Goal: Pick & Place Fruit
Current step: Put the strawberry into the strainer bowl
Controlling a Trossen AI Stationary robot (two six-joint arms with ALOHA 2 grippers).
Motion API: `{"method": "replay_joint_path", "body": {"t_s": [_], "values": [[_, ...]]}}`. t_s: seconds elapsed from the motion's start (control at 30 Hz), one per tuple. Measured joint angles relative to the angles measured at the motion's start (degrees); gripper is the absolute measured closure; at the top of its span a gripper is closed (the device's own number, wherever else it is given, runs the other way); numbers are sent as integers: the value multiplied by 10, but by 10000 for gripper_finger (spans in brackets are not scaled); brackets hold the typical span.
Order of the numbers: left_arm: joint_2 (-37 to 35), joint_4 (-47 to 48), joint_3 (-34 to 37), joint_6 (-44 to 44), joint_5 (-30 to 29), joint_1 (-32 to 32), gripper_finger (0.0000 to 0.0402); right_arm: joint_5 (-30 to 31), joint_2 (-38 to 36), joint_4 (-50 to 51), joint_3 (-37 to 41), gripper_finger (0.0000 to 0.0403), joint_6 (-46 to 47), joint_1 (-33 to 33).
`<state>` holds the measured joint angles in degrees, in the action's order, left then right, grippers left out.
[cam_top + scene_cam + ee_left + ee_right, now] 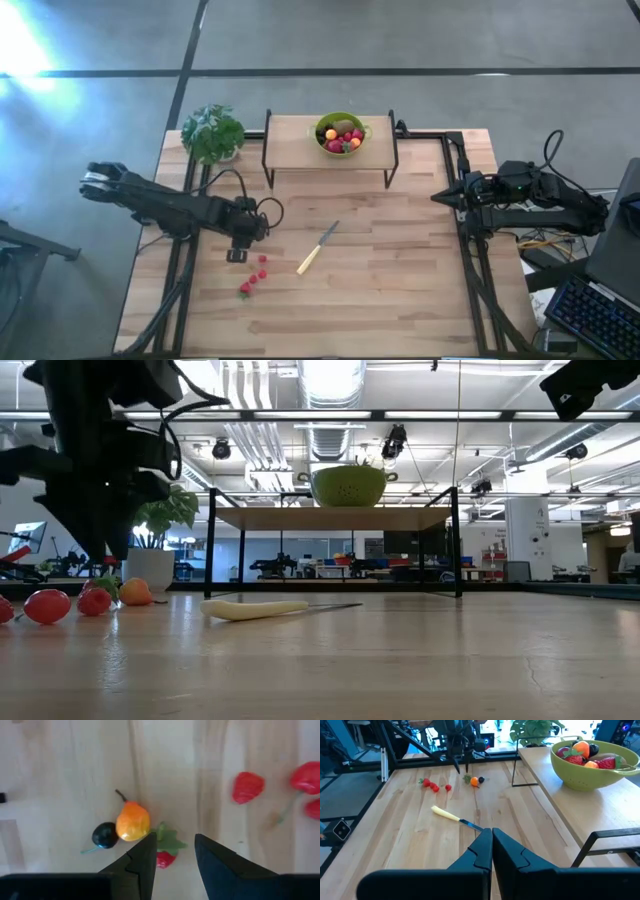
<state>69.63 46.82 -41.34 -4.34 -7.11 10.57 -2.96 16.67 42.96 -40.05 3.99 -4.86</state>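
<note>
Small red plastic strawberry w/ green leaves (165,855) sits between part-open left gripper (172,852), not yet gripped. Green bowl (341,135) on far shelf part-filled; several pcs left on table. Right gripper (491,842) closed, idle at right edge.

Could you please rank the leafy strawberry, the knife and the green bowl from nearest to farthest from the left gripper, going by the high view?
From the left gripper:
1. Leafy strawberry, right at the fingertips.
2. Knife, mid-table toward the right arm.
3. Green bowl, up on the shelf at the far edge.
</note>
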Motion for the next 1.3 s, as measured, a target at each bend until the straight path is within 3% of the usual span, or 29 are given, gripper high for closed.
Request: {"method": "replay_joint_path", "body": {"t_s": [0.43,0.9,1.3], "values": [[2,-94,41,1,-9,0,291,0,0,0,0,394,0,0],[2,-98,61,1,-20,0,301,0,0,0,0,394,0,0],[2,-100,62,1,-20,0,350,0,0,0,0,394,0,0]]}}
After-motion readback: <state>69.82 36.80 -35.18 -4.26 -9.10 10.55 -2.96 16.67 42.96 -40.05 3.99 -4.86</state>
